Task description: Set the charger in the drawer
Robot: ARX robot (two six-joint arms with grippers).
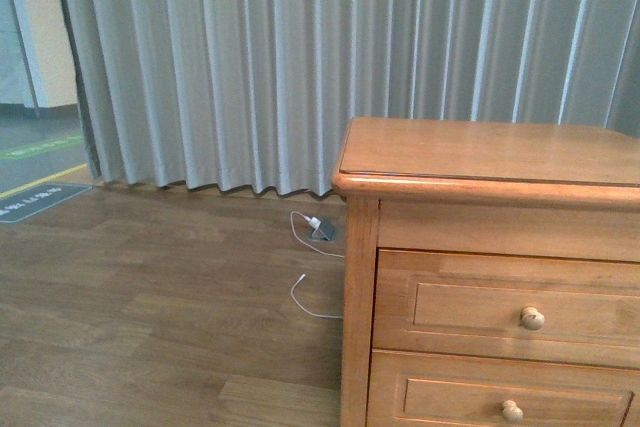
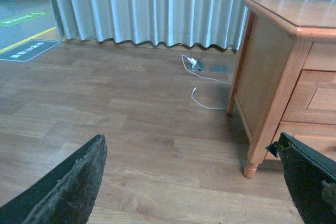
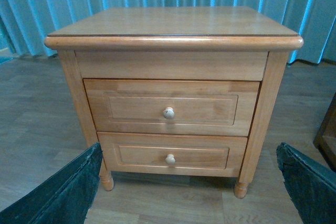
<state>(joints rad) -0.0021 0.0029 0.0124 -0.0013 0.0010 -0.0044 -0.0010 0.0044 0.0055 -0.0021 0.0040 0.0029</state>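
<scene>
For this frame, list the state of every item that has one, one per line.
Upper drawer: fully shut, knob free.
Lower drawer: fully shut, knob free.
White charger: plugged into a floor socket, thin white cable loose on the floor.
Left gripper: open, holding nothing.
Right gripper: open, holding nothing.
Curtain: drawn closed.
The charger with the black cable is not visible in any view.

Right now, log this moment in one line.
upper drawer shut | charger in view | left gripper open | right gripper open
</scene>
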